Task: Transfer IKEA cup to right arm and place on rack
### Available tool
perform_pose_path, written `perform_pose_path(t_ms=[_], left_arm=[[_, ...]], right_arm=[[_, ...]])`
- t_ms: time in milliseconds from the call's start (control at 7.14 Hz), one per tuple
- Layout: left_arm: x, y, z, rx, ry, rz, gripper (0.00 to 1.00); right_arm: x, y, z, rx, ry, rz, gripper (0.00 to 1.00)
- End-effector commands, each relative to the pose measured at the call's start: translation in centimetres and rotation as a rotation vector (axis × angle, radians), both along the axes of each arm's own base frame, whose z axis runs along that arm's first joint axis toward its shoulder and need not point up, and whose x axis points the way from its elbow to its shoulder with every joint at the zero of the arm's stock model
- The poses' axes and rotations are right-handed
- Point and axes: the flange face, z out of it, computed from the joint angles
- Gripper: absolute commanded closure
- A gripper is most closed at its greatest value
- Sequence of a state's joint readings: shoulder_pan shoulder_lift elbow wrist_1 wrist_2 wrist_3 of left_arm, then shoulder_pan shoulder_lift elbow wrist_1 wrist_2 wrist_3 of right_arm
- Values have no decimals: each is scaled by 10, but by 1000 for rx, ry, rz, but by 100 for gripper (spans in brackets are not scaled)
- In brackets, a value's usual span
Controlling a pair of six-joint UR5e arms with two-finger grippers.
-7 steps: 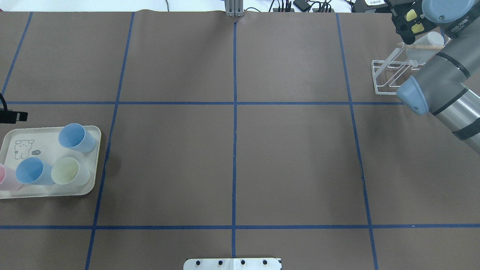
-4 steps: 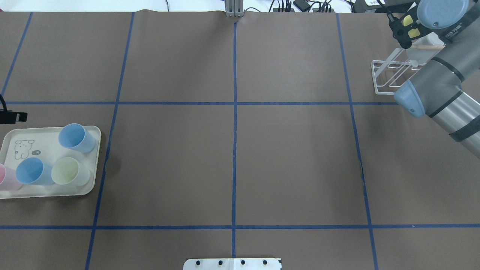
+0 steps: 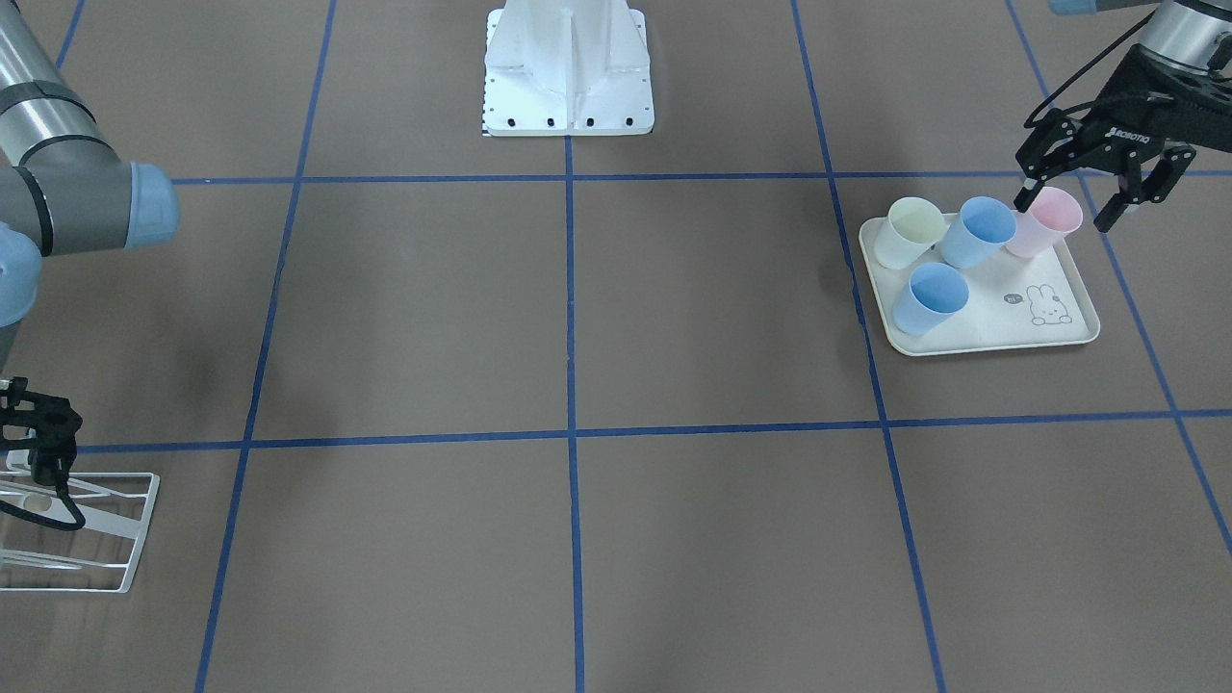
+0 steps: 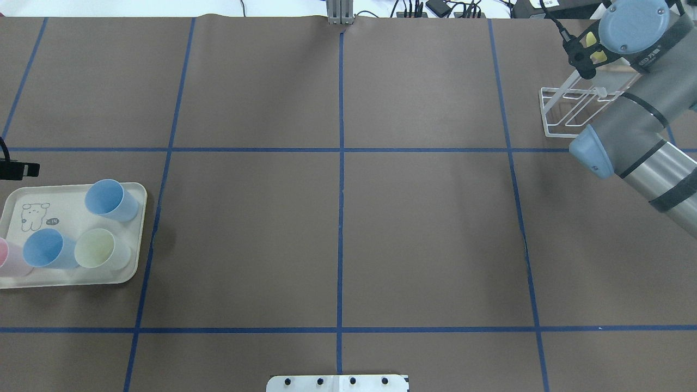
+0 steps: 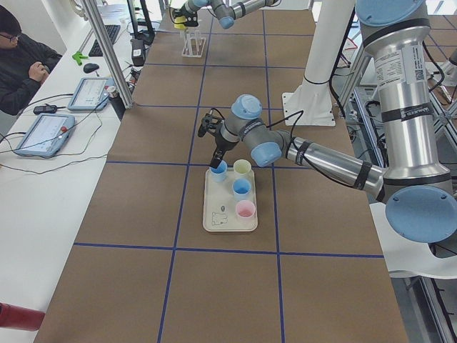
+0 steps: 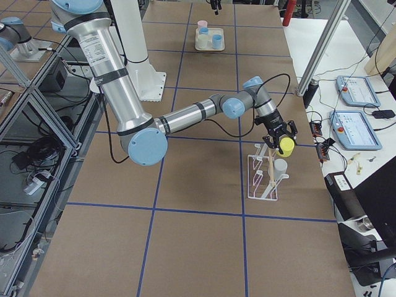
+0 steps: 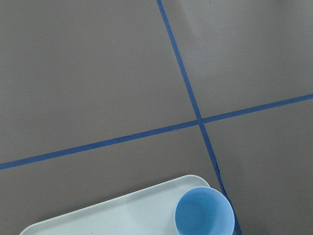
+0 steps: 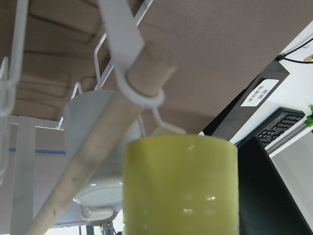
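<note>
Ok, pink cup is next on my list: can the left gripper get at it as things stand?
Probably yes. The left gripper hangs open over the tray end holding the pink cup, nothing between them. A blue cup sits close beside it, so one finger might brush that.

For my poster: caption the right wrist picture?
A yellow cup beside the wooden rod of the rack, white cup behind.

The right arm (image 6: 185,114) stretches low across the table, its gripper (image 6: 283,141) clamped on a yellow IKEA cup (image 6: 286,146). Directly beneath the gripper stands the small white wire rack (image 6: 263,180). Its pale wooden rod (image 8: 98,171) runs just beside the held cup, and a white cup (image 8: 90,142) sits on its prongs behind the rod.
</note>
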State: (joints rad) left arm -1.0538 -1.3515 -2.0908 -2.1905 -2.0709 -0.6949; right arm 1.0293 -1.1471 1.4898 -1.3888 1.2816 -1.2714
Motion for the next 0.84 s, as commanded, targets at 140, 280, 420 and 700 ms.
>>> perform_pose_path(t_ms=[140,280,420,700], left_arm=[[0,0,-1,3,1,0,0],[0,0,-1,1,1,0,0],[0,0,-1,1,1,0,0],[0,1,-2,4,2,0,0]], right_arm=[[-13,2,7,-9,8,-11,79],[-16,3,7,-6,13,-12,75],[-21,5,7,-2,21,-16,69],[-26,6,7,4,32,-18,63]])
